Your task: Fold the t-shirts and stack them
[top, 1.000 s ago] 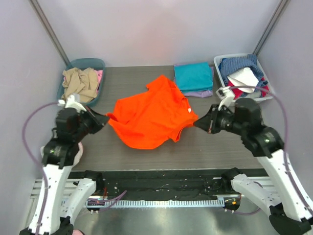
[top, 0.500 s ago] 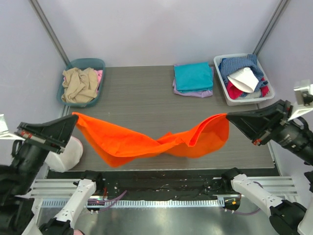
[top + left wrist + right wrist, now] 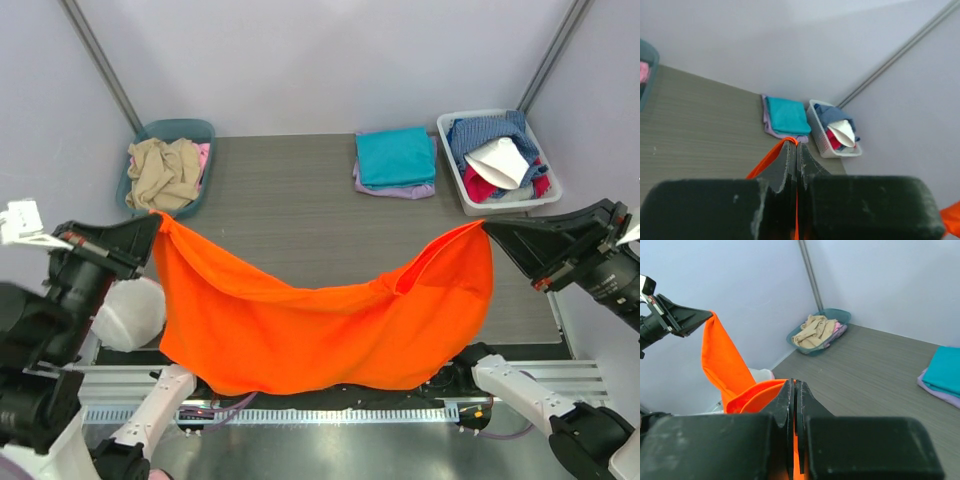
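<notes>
Now that the bright orange cloth t-shirt [image 3: 320, 330] hangs clear of the grey worktop [image 3: 290, 190] where it lay crumpled a second ago, the left fingers [image 3: 120, 238] and right fingers [image 3: 540, 242], each clamped on a corner, stretch it wide, seemingly ready for flattening and folding.

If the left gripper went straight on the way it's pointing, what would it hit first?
The left gripper, shut on the orange shirt, aims high over the folded teal shirt; likely the far wall first. Depth is unclear.
</notes>
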Robot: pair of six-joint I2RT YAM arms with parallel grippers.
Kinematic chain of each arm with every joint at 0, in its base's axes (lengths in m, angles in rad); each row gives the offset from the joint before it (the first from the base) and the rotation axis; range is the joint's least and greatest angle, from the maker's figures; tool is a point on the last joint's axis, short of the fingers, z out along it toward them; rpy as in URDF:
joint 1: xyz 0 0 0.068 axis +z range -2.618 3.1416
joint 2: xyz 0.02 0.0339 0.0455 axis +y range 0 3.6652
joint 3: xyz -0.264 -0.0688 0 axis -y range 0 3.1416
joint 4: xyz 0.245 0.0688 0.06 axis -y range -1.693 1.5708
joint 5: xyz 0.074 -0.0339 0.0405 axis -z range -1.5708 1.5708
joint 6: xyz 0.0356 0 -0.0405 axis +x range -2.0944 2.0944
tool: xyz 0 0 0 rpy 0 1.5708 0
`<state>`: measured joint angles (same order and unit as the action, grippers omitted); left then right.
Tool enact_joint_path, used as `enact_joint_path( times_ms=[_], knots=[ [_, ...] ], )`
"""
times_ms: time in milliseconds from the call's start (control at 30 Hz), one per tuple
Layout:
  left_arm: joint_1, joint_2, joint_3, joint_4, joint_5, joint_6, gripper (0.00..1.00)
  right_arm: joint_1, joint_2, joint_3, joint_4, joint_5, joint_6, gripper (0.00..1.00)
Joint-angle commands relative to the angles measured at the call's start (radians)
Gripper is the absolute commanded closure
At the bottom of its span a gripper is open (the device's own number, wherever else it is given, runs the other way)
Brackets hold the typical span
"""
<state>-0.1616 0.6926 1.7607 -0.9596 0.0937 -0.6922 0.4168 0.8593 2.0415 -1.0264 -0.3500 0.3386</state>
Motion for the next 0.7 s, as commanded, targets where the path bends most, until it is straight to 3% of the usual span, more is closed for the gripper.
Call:
enact_joint_path(
  times_ms=[0,100,133,233,333,400,467,500,633,667],
  knots=[
    [0.000,0.028,-0.168,0.034,-0.075,0.037,1.00,-0.004,0.029,-0.082,0.029,0.081,-0.027,0.99],
    [0.002,0.033,-0.356,0.097,-0.086,0.022,1.00,-0.004,0.006,-0.301,0.118,0.146,0.002,0.99],
    [0.001,0.039,-0.412,0.158,-0.086,0.016,1.00,-0.003,0.007,-0.425,0.184,0.202,0.013,0.99],
    [0.001,0.131,-0.601,0.340,-0.097,0.017,1.00,-0.004,0.088,-0.587,0.299,0.345,0.001,0.99],
    [0.000,0.338,-0.613,0.496,-0.118,0.042,1.00,-0.076,0.262,-0.555,0.389,0.428,-0.047,0.99],
    [0.005,0.526,-0.495,0.557,-0.098,0.057,1.00,-0.148,0.357,-0.474,0.416,0.369,-0.044,0.99],
    [0.008,0.652,-0.358,0.549,-0.033,0.063,1.00,-0.214,0.478,-0.281,0.424,0.364,-0.055,0.99],
    [0.013,0.761,-0.190,0.514,-0.014,0.068,1.00,-0.226,0.516,-0.201,0.413,0.362,-0.064,0.99],
    [0.011,0.901,0.222,0.408,0.047,0.059,1.00,-0.265,0.688,0.331,0.294,0.284,-0.108,0.99],
    [0.011,0.910,0.290,0.386,0.052,0.056,1.00,-0.263,0.717,0.394,0.281,0.273,-0.118,0.99]
  ],
)
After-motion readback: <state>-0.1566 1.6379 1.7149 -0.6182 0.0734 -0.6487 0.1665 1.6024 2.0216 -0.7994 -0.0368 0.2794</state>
